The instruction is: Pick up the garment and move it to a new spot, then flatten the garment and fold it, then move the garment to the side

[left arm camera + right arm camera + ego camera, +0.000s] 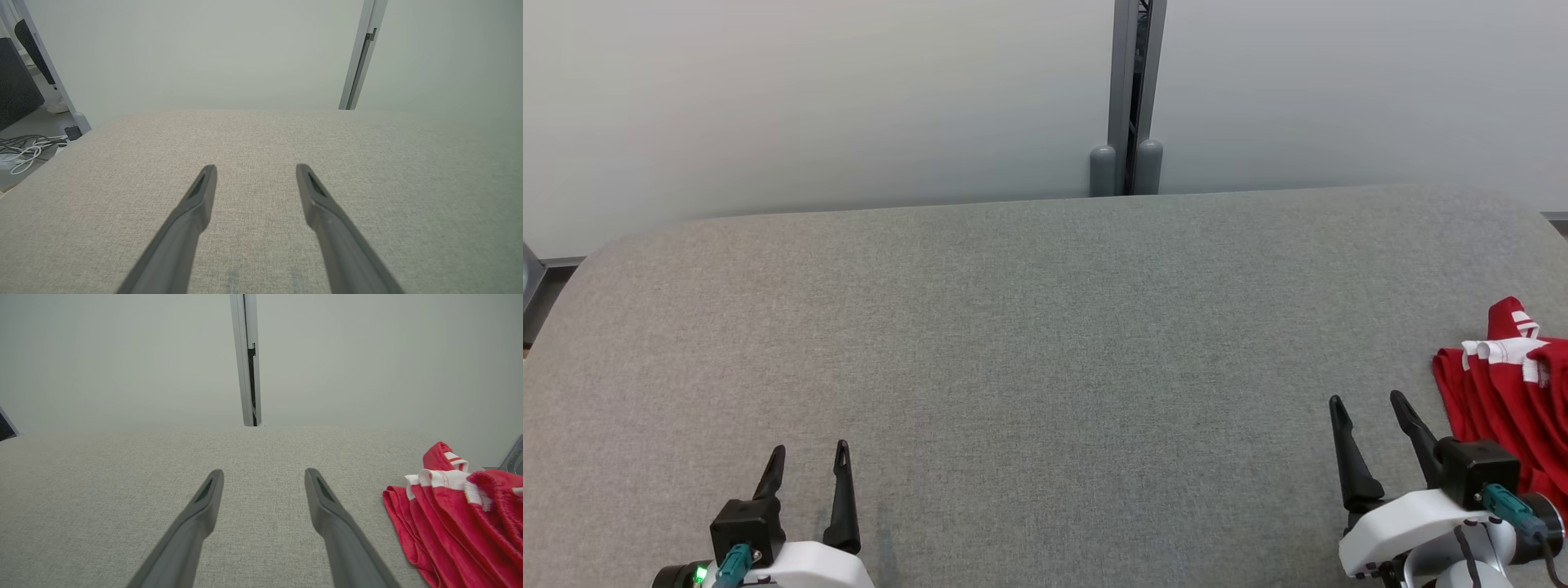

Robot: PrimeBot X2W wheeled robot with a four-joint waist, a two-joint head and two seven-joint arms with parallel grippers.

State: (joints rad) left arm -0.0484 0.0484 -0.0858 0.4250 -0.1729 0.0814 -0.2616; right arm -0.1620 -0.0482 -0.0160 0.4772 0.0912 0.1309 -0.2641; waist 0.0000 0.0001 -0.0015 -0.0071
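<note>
Tabletop (1045, 327): grey woven fabric, rounded corners; landmark for all below.
Garment (1503, 392): red w/ white trim, lying in layered folds at tabletop's right edge, nearer half; part runs out of the head view.
Left pincer (809, 447): over tabletop's near-left part, fingers spread wide, holding nothing; grey fabric shows btw them.
Left arm pose: white wrist at tabletop's near edge, fingers pointing straight toward far edge, lying low and approx level w/ the surface.
Right pincer (1366, 398): over tabletop's near-right part, fingers spread wide, holding nothing; clear of the garment, which lies just to its right.
Right arm pose: wrist rolled a bit, fingers angled toward tabletop's far edge and slightly leftward, low over the surface.
Post (1129, 98): grey upright btw pale wall panels, right behind the middle of tabletop's far edge.
Cables (24, 151): white and dark tangle on the floor off tabletop's left edge.
</note>
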